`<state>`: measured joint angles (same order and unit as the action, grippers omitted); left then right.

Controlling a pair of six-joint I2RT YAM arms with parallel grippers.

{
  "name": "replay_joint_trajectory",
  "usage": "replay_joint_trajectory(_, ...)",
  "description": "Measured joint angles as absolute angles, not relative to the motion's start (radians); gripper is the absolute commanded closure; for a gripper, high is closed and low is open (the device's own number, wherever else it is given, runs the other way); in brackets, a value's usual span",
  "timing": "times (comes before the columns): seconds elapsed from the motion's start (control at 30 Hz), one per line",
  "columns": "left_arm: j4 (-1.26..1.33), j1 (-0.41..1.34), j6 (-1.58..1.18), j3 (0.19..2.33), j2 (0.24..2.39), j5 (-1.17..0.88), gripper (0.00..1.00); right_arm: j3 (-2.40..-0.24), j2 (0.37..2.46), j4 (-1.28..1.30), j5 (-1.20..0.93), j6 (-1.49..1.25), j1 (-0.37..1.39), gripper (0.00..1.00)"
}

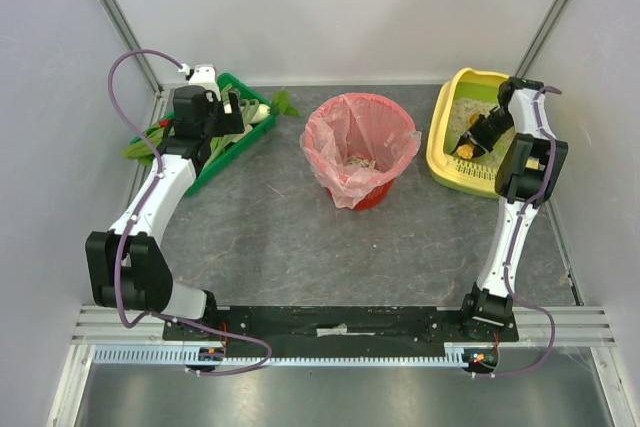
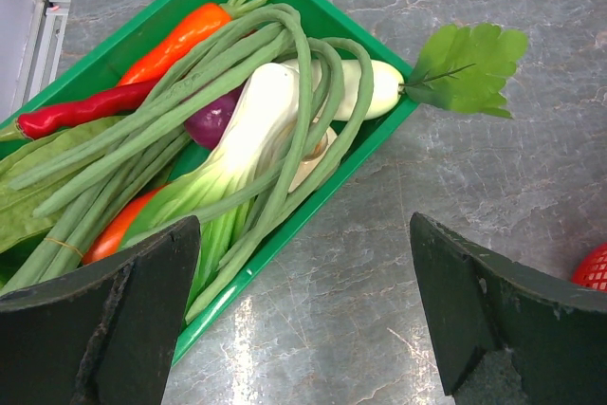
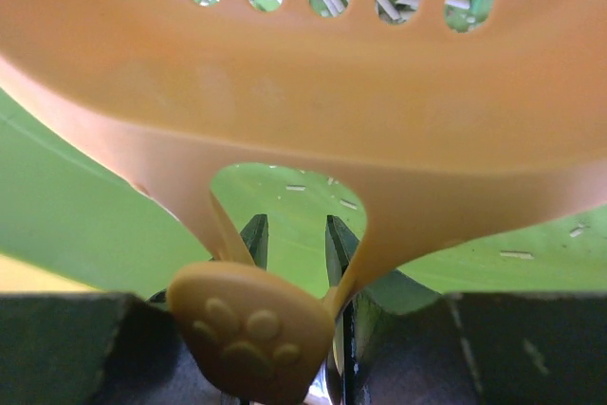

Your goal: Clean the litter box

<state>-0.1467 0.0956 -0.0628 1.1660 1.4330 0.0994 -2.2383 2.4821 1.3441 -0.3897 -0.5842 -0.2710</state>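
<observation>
Two arms are working apart: the right gripper [image 1: 472,144] is clamping an orange slotted scoop [image 3: 303,92] inside the litter box [image 1: 437,152] at far right, while the left gripper [image 2: 303,263] is hovering wide open above the vegetable tray [image 2: 313,5]. Scooping is seemingly underway; the next move is lifting waste towards the red basket [image 1: 370,197].

Blurred, the orange scoop [image 3: 303,92] ran off the right wrist view at 12 o'clock. The left one clipped the red basket [image 2: 594,270] at 4 o'clock.
</observation>
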Motion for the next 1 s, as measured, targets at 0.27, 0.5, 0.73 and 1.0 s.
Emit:
replay_joint_trajectory(0.27,-0.147,0.096,-0.063,1.166,1.42,0.1,0.03,-2.26,2.488,1.345,-0.395,-0.577,-0.282,1.0)
replay_joint_trajectory(0.5,-0.148,0.096,-0.063,1.168,1.414,0.102,0.03,-2.26,2.488,1.333,-0.416,-0.564,-0.299,1.0)
replay_joint_trajectory(0.73,-0.149,0.096,-0.063,1.177,1.414,0.102,0.03,-2.26,2.488,1.268,-0.437,-0.551,-0.314,1.0)
replay_joint_trajectory(1.0,-0.152,0.096,-0.063,1.185,1.414,0.103,0.03,-2.256,2.488,1.208,-0.439,-0.523,-0.318,1.0)
